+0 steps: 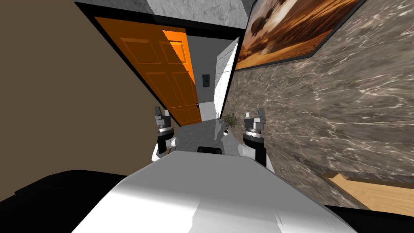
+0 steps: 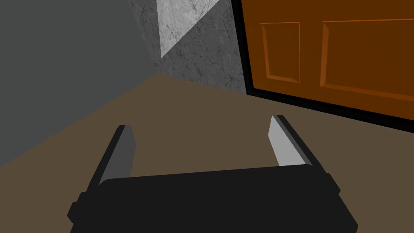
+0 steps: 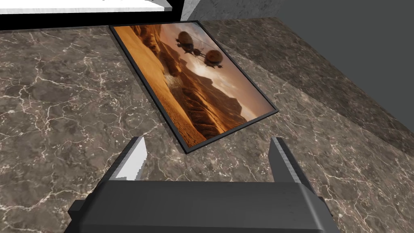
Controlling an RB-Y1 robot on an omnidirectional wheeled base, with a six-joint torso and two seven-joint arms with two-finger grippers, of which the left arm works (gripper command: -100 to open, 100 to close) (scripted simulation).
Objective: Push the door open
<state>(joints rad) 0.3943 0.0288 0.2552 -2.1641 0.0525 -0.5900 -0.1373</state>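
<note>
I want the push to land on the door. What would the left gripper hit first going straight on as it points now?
Likely the brown wall, not the orange door: wall lies between the open fingers of the left gripper, with the door to one side. Depth is unclear.

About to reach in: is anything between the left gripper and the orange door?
Nothing visible. The left gripper, open, hangs by the brown wall with the orange door just ahead on that side. The small plant stands off that path, nearer the right gripper.
</note>
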